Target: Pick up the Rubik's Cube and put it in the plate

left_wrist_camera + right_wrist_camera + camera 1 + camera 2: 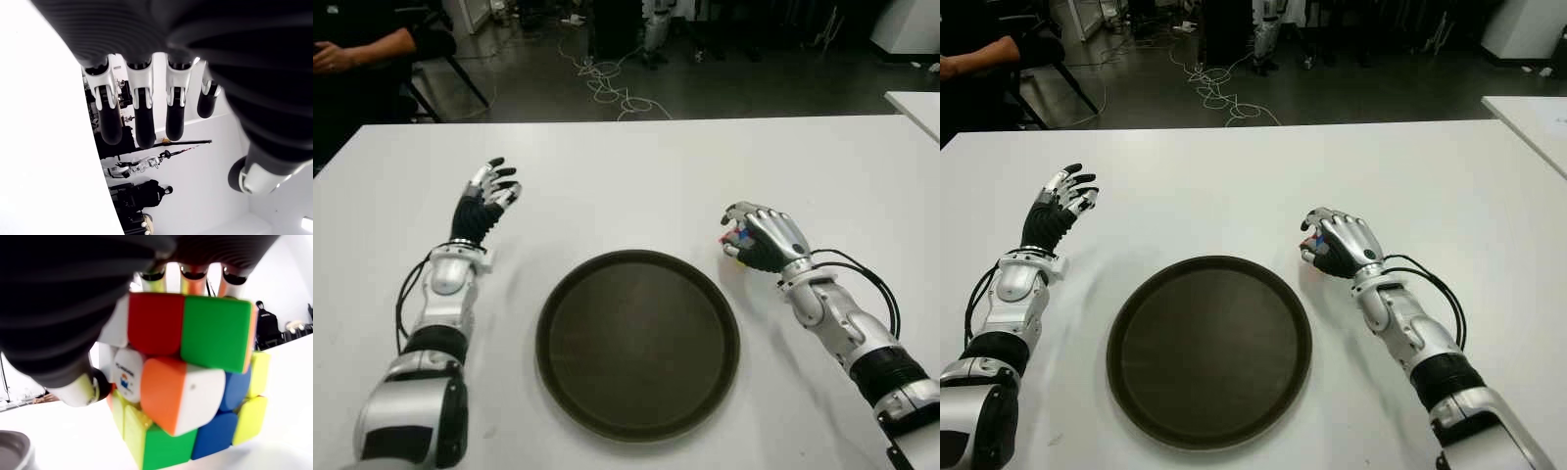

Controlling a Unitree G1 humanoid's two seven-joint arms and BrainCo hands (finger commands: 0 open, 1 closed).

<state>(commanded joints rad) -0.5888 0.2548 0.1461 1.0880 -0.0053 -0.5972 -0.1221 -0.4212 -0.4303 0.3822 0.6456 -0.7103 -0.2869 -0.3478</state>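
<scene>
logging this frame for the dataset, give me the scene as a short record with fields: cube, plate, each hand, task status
cube: Rubik's Cube, gripped in the right hand, beside the plate's right edge, not over it
plate: dark round plate on the white table, nothing in it
right hand: right hand, fingers curled over the cube
left hand: left hand, left of the plate, fingers spread, holding nothing
task status: cube grasped, not yet in the plate
</scene>
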